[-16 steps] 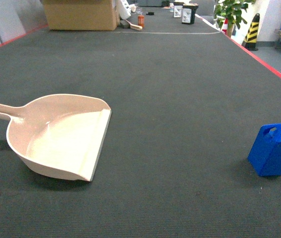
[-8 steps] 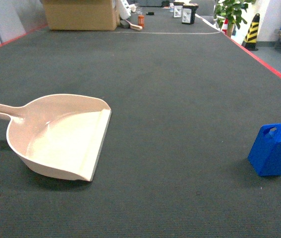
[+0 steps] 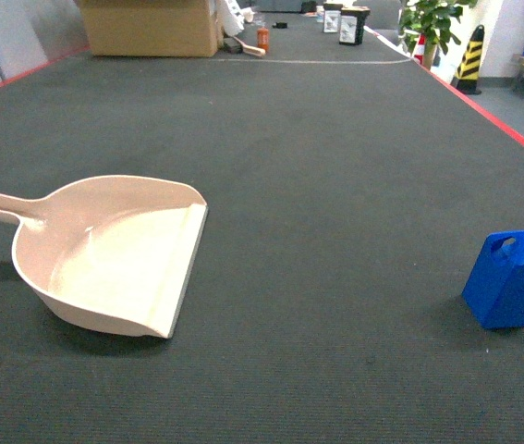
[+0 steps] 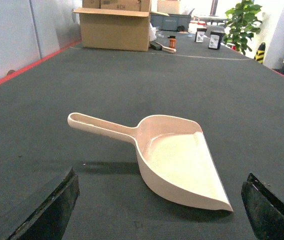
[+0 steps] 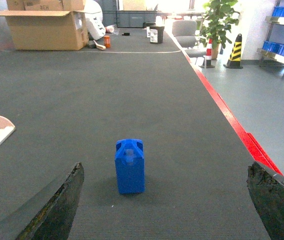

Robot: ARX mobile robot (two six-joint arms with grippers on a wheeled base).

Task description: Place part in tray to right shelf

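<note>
Worktop [image 3: 335, 139]: dark grey ribbed mat with a red edge line. Tray [image 3: 114, 254]: cream scoop, lying flat at the left, handle pointing left, flat front lip facing right, nothing inside. Part [image 3: 511, 279]: small blue block, upright on the worktop at the far right, well apart from the tray, untouched. Left tool [image 4: 157, 212]: spread wide, dark fingertips [image 4: 51, 210] at both lower corners of its wrist view, tray between and beyond them, holding nothing. Right tool [image 5: 167, 207]: spread wide, part standing ahead between the fingertips [image 5: 56, 207], no contact. Background: cardboard box [image 3: 151, 26], potted plant [image 3: 432, 20], striped cone [image 3: 470, 57]; small far items too blurred to identify.
</note>
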